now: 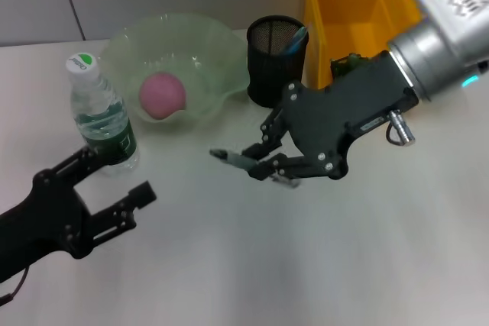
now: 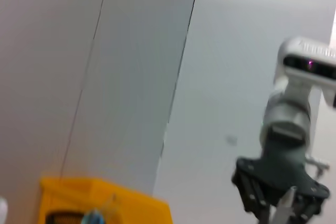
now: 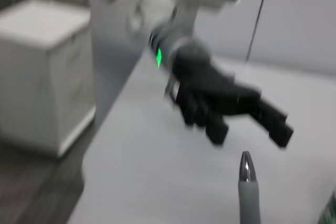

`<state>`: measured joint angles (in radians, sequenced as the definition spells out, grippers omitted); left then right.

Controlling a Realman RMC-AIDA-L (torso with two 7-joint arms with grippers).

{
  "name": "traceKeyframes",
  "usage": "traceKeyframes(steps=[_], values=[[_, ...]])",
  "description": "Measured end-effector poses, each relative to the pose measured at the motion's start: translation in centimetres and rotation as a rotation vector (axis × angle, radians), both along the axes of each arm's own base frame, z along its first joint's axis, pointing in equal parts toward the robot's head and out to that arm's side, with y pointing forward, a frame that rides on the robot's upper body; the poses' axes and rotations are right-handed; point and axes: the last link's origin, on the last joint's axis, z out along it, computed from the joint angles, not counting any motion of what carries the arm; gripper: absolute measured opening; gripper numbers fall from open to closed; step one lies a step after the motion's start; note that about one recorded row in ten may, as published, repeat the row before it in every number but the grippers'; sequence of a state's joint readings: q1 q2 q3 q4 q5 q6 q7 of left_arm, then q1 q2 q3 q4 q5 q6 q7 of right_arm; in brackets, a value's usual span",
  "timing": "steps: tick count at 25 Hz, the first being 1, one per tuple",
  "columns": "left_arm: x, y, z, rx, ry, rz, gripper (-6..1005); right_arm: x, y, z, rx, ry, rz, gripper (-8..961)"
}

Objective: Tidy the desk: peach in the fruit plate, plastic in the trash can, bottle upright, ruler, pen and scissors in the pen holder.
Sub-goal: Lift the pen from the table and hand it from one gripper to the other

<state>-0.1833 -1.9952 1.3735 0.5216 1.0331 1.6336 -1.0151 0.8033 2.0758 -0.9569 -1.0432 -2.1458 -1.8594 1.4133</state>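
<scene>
Your right gripper (image 1: 256,164) is clenching a grey pen (image 1: 233,160) between its fingertips, holding it roughly level above the bare table (image 1: 252,265), tip pointing toward your left side. In the right wrist view the pen's silver tip (image 3: 245,166) is showing against the tabletop. The gripper is hanging just in front of the black mesh pen holder (image 1: 276,60), apart from it; something blue is already standing inside that holder. Behind your right arm the yellow trash can (image 1: 348,17) is sitting at the table's far edge.

Your left gripper (image 1: 114,188) is hovering above the table near the front left, fingers spread wide and gripping nothing. Just beyond it the water bottle (image 1: 101,114) is standing upright, cap on. The peach (image 1: 162,95) is lying inside the translucent green fruit plate (image 1: 210,43), between bottle and pen holder.
</scene>
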Motion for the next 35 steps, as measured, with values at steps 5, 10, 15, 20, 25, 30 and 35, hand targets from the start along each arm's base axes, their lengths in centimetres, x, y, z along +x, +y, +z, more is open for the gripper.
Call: traceKeyframes(steps=[5,10,15,20,25,30,35], values=[[0.3,0.0,-0.1,0.047,-0.02,-0.009,800,1.9,-1.0,-0.7,-0.023,0.157,-0.116,119],[1.3,0.4,-0.3,0.126,-0.068,-0.032,790,3.2,-1.9,-1.7,-0.05,0.303,-0.204,119],[2.1,0.4,-0.8,0.099,-0.087,-0.067,778,4.2,-2.3,-3.3,-0.071,0.356,-0.27,119],[2.4,0.4,-1.6,0.041,-0.121,-0.067,766,4.7,-2.4,-4.3,-0.07,0.364,-0.305,120],[2.9,0.6,-2.1,0.012,-0.123,-0.082,753,4.7,-2.0,-5.3,-0.051,0.356,-0.31,120],[3.0,0.9,-2.3,0.004,-0.114,-0.08,741,4.2,-1.6,-5.9,-0.041,0.348,-0.292,121],[2.9,0.9,-2.4,0.009,-0.108,-0.076,729,3.6,-1.5,-6.3,-0.033,0.364,-0.274,121]])
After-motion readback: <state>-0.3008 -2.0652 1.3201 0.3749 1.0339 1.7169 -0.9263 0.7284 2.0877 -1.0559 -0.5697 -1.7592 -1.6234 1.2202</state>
